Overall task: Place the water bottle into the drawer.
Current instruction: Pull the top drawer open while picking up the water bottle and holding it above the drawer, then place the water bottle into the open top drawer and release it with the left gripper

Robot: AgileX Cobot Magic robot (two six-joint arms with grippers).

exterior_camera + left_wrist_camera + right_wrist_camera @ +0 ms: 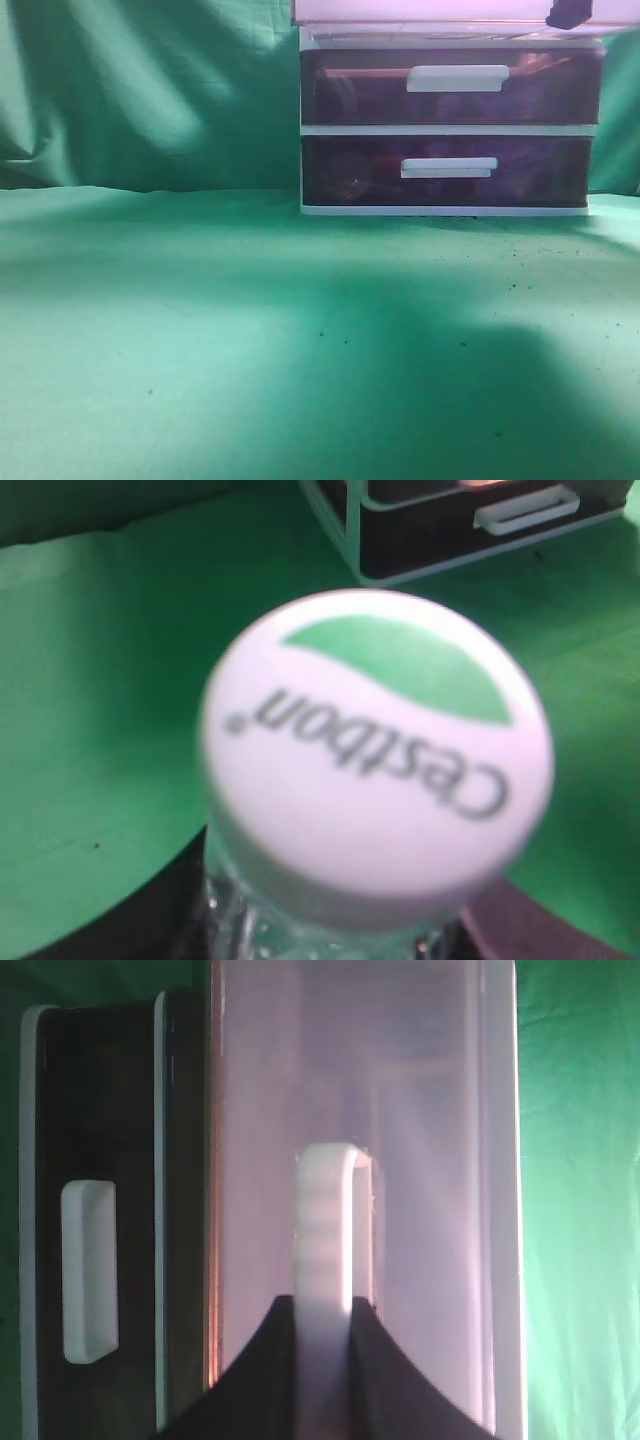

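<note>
**Top drawer pulled out, bottle held up close at my left wrist**

A green cloth (200, 330) covers the table and hangs as a backdrop behind it. At the back right stands a white-framed drawer unit (450, 130) with dark purple-maroon fronts. Its two lower drawers, middle (540, 90) and bottom (540, 170), sit flush, each with a white bar handle.

The drawer (430, 1110) at the top juts forward over them; from my right wrist I look down on its pale, translucent pink front. Its white handle (325, 1230) runs between the two dark fingers of my right gripper (325, 1360), which are closed on it from either side.

The water bottle (330, 920) fills my left wrist view, well apart from the unit seen at the top edge there. Its white cap (375, 750), printed with a green leaf shape and the word "Cestbon", points at the camera, blurred by closeness. Dark parts of my left gripper (330, 945) flank the clear neck below the cap, clamped around the bottle.
</note>
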